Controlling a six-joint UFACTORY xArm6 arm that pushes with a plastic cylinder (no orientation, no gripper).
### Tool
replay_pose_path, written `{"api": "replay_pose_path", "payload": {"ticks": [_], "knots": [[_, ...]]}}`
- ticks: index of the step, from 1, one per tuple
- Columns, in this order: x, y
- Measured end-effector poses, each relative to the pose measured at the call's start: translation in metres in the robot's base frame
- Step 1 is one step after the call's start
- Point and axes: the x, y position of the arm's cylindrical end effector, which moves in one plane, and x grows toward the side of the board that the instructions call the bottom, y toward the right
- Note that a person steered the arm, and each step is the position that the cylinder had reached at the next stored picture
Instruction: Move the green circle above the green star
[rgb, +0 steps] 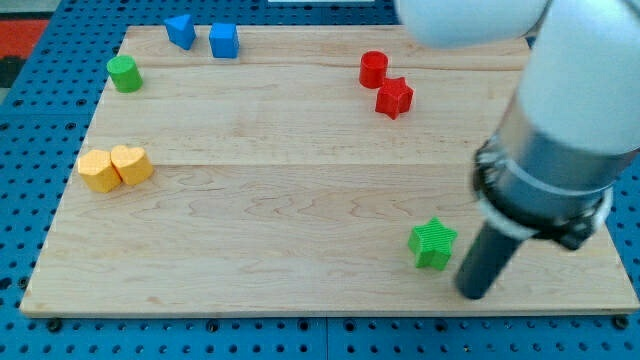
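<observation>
The green circle (124, 73) stands near the board's top left corner. The green star (433, 243) lies near the board's bottom right. My tip (473, 295) is at the end of the dark rod, just right of and slightly below the green star, close to it but apart. The tip is far from the green circle, across the whole board.
A blue triangle (181, 30) and blue cube (223, 41) sit at the top edge. A red cylinder (373, 68) and red star (394, 97) sit at upper right. Two yellow blocks (115, 168) touch each other at the left. The arm's body (560, 130) covers the right side.
</observation>
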Motion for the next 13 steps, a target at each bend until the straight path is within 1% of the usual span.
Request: {"api": "replay_pose_path", "payload": {"ticks": [1,2,3,4,5,6,8,9,10,11,12,13], "knots": [[-0.023,-0.068],[-0.067,-0.04],[-0.053,0.044],[-0.058,-0.002],[-0.123,-0.058],[-0.177,-0.137],[-0.265,-0.31],[-0.278,-0.348],[-0.286,-0.332],[-0.339,-0.335],[-0.368,-0.378],[-0.329,-0.415]]}}
